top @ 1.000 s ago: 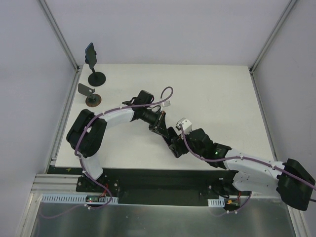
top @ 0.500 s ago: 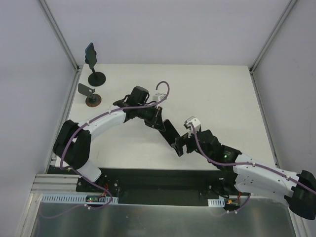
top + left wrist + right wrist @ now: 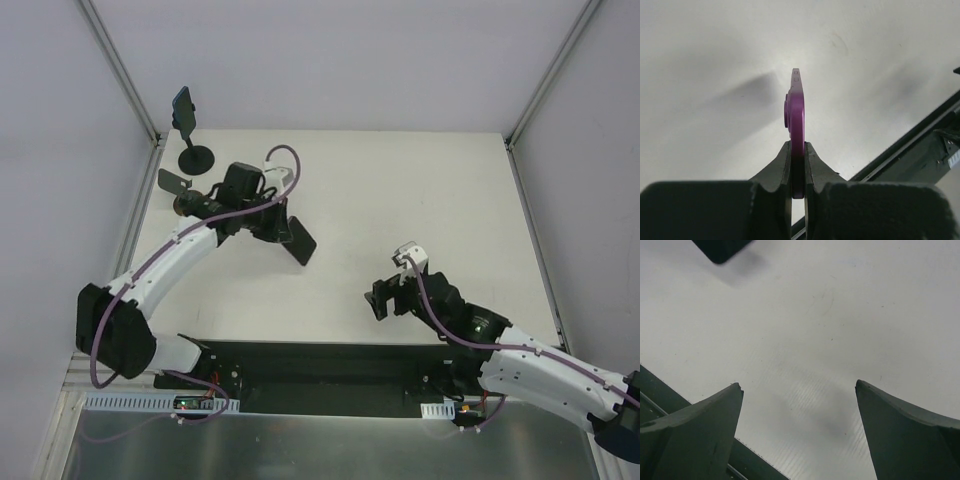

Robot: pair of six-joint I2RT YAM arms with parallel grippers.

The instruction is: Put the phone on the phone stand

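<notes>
So here's the layout: the thin black smartphone with the bluish edge (image 3: 182,108) is sitting up in the clamp head of the all-black phone stand with the round disc base (image 3: 197,158), way over in the upper left of the overhead view, right at the corner of the white table (image 3: 430,190). Just below that in the frame is the other stand, the brown-based one with the grey plate (image 3: 171,182), and the left arm's wrist crosses right next to it, so its base is partly hidden. The left end effector (image 3: 279,228) is clenched on a different phone, a black one with a purplish-pink rim (image 3: 298,240), which shows as a dark tilted rectangle left of centre in the overhead shot. In the left wrist view that pink-rimmed phone (image 3: 796,110) is dead edge-on in the middle of the frame, pinched near its lower end between the two dark fingers of the left end effector (image 3: 798,150), and it throws a soft shadow on the table off to the left. The right end effector (image 3: 383,298) is well apart from all that, lower right of centre near the table's front edge, gaping wide with nothing in it. Its wrist cam shows the right end effector (image 3: 797,387) as two dark fingertips spread to either side over bare white table, with a dark rounded corner poking in at the top left.
</notes>
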